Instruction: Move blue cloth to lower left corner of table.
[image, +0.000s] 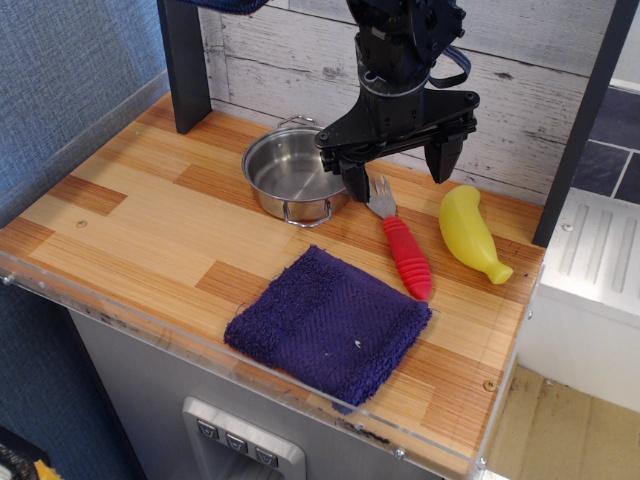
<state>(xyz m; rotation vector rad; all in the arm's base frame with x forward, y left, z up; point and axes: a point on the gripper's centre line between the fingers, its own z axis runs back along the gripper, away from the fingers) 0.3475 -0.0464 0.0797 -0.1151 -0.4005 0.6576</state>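
The blue cloth (328, 326) is a dark navy-purple fuzzy square lying flat near the front edge of the table (130, 225), right of centre, with one corner over the clear acrylic strip. My gripper (400, 170) hangs above the back of the table, well behind the cloth, over the fork's head. Its two black fingers are spread wide and hold nothing.
A steel pot (290, 175) stands at the back centre. A fork with a red handle (405, 250) lies right of the pot. A yellow banana (470, 235) lies at the back right. A dark post (185, 65) stands at the back left.
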